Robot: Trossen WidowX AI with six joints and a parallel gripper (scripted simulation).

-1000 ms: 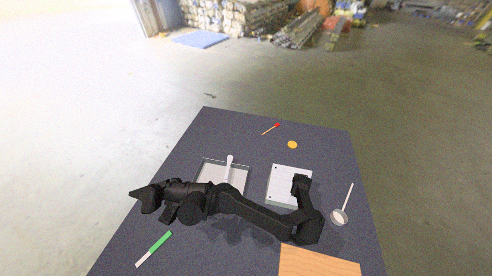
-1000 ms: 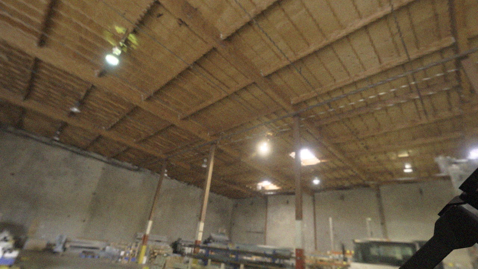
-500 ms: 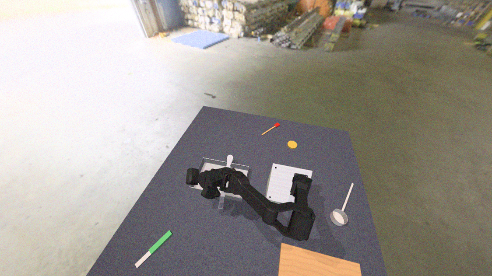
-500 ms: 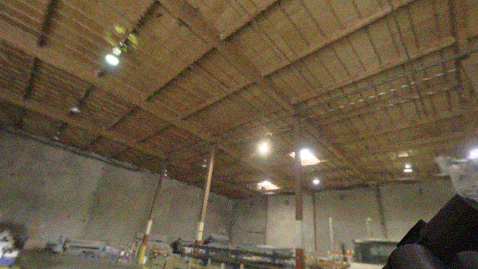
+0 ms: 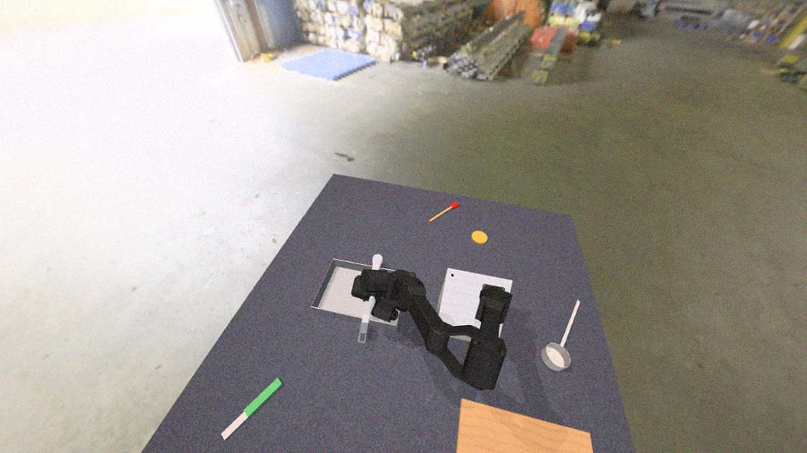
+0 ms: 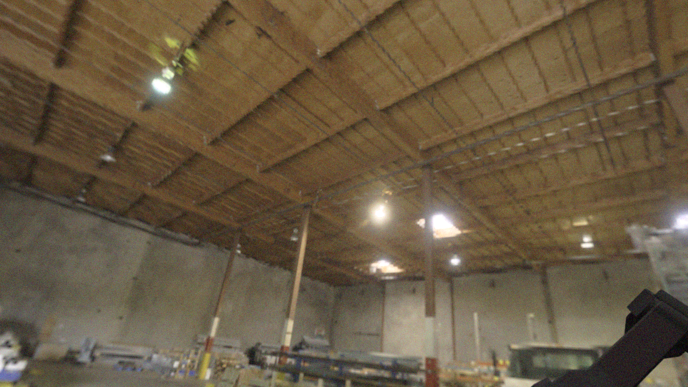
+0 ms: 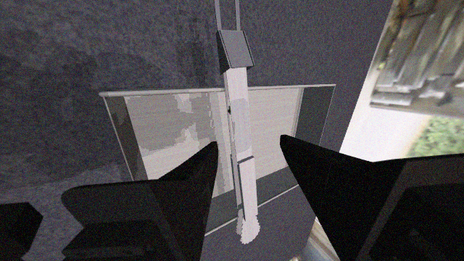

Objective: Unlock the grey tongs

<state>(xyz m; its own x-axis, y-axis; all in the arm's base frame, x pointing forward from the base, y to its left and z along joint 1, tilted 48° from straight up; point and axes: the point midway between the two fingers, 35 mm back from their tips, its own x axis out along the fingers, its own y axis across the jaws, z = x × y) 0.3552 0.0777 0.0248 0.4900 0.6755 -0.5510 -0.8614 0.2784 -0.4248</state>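
The grey tongs lie closed across the roasting tin, overhanging both long sides. Their rounded tips are on the far side in the top view and at the bottom of the wrist view; a darker grey block and two thin bars are at the other end. My gripper is open and points down over the tongs, with one finger on each side and gaps between. The hand hides the middle of the tongs in the top view. The wooden board lies at the table's near edge.
The arm's base stands on a white plate right of the tin. A green-handled tool lies at front left, a small pan at right. A red-tipped stick and a yellow disc lie at the back.
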